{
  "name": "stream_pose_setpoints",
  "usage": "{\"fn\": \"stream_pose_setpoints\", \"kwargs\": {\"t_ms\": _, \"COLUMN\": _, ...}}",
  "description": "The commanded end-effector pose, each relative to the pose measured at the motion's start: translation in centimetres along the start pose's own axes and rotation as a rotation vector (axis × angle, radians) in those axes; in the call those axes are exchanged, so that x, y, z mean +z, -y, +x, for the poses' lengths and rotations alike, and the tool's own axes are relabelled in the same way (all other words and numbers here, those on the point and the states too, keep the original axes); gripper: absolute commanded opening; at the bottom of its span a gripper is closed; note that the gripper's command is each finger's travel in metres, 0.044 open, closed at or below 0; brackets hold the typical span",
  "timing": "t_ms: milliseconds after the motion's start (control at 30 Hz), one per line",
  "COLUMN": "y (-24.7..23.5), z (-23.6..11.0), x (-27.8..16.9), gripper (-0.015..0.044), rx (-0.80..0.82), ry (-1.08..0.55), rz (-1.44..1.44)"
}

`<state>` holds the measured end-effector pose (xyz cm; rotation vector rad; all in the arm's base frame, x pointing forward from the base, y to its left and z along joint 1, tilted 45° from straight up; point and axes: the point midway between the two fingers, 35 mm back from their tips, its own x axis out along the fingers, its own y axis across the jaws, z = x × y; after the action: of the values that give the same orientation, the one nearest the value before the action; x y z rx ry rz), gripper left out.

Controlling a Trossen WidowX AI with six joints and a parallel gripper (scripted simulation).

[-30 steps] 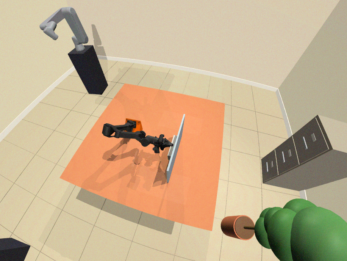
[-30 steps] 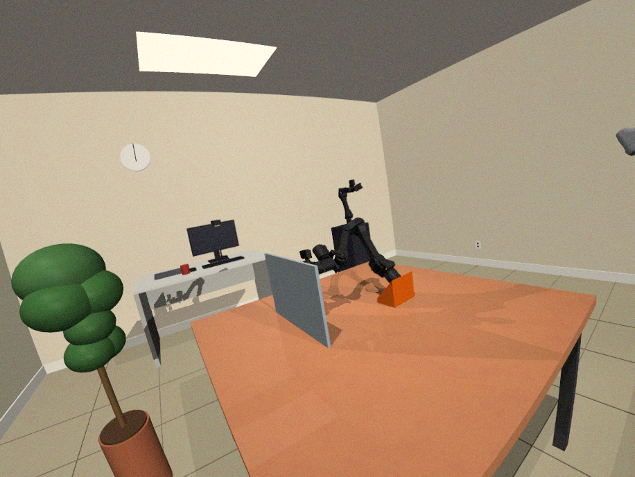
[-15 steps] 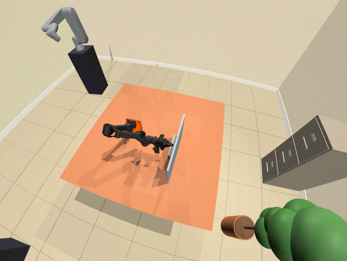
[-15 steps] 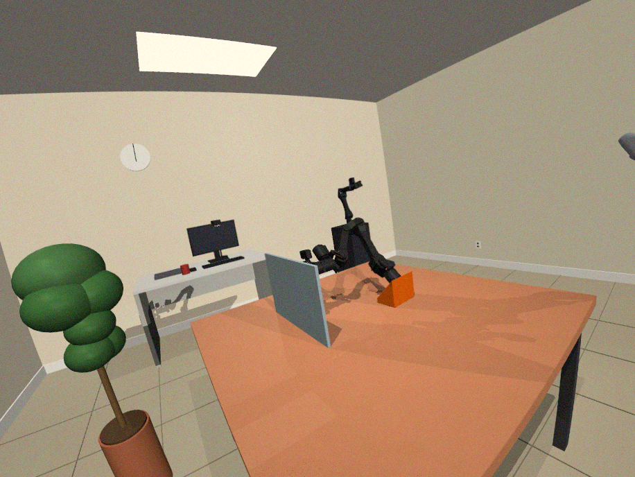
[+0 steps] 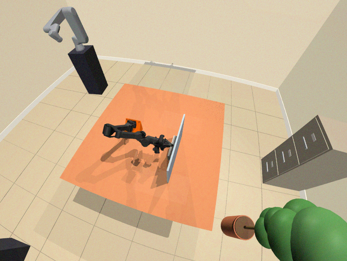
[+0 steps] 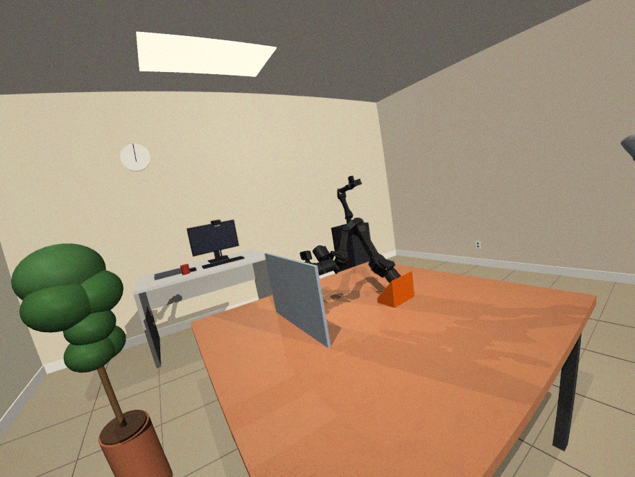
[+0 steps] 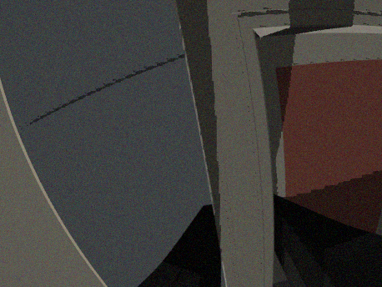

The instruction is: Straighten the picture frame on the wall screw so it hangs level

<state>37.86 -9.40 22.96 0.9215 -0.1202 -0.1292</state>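
The picture frame is a pale grey border around a red picture. It hangs at the near face of the upright blue-grey wall panel. My gripper is shut on the top bar of the frame, with a black finger on each side of the bar in the wrist view. In the exterior view the panel hides the frame and my fingertips. The screw and the notched strip are hidden. I cannot tell from these views whether the frame is level.
The panel stands on the orange table. My arm's orange base block stands on the same table. Beyond the table are a potted plant, a drawer cabinet and a grey arm on a dark pedestal.
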Motion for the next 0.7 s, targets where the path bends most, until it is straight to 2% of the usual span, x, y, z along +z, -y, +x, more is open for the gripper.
{"fn": "stream_pose_setpoints", "kwargs": {"t_ms": 0, "y": -0.07, "z": 0.0, "x": -0.12, "gripper": 0.0, "rx": 0.011, "ry": -0.008, "rz": -0.003}}
{"fn": "stream_pose_setpoints", "kwargs": {"t_ms": 667, "y": 0.16, "z": 0.01, "x": -0.04, "gripper": 0.0, "rx": 0.004, "ry": -0.004, "rz": -0.006}}
